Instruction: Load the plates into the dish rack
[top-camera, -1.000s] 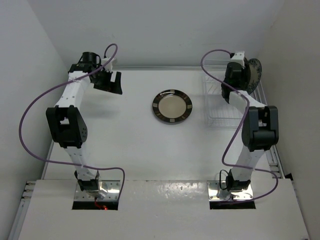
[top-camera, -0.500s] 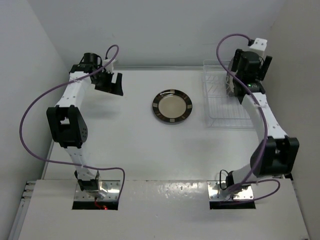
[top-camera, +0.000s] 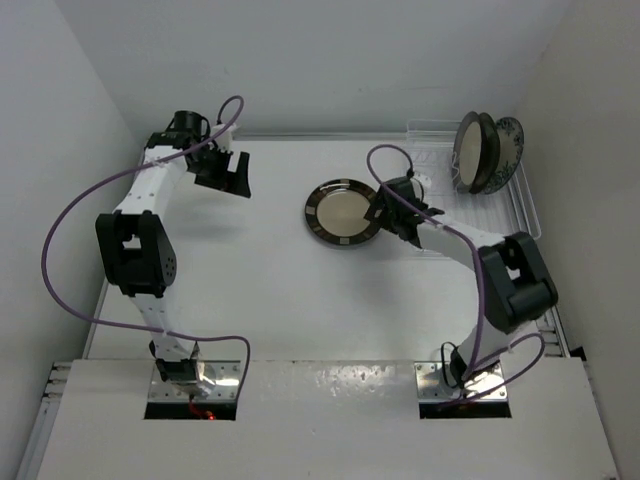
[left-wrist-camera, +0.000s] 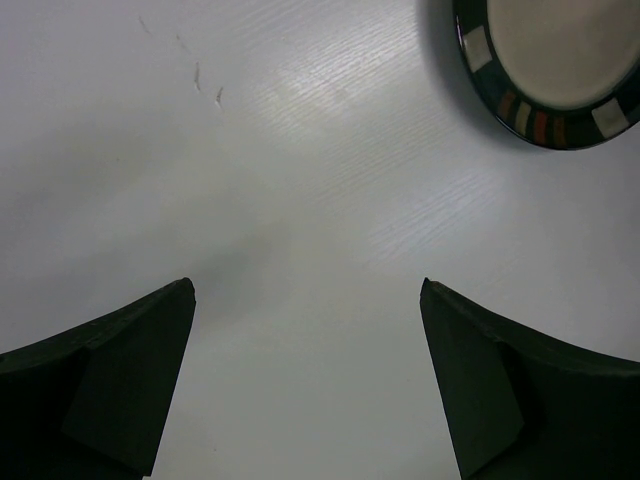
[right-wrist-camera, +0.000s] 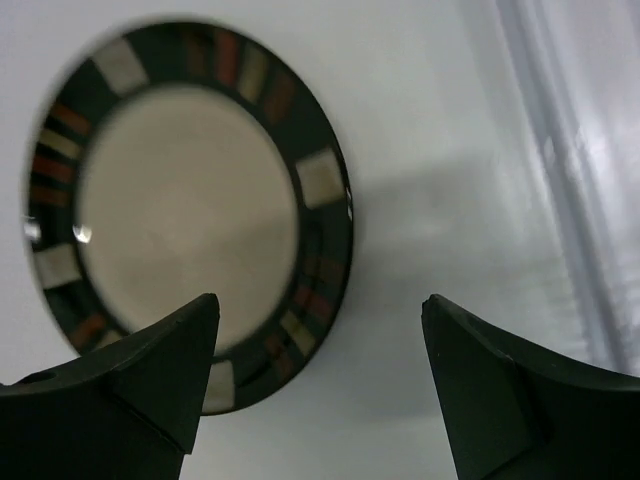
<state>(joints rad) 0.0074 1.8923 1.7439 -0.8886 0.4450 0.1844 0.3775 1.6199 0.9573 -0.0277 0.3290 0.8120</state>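
Top view: the right claw (top-camera: 383, 214) hovers at the edge of the round cream-centred plate with the dark patch-marked rim (top-camera: 345, 213), which lies flat on the white table (top-camera: 270, 270). Behind its wrist is the white wire dish rack (top-camera: 522, 205), where a dark-rimmed cream plate (top-camera: 470, 150) and a blue-floral white plate (top-camera: 511, 138) stand on edge. The left claw (top-camera: 228, 172) hangs well apart.

Left wrist: fingers (left-wrist-camera: 130, 370) spread, nothing between them. The flat plate is cut off ahead, on the right finger's side.

Right wrist: fingers (right-wrist-camera: 150, 370) spread wide and empty, with the plate ahead on the left finger's side. It looks stiff, glazed, slick and breakable, with some weight. The near rim seems the only hold. That rim runs behind the left finger, and the rack edge is a blur.
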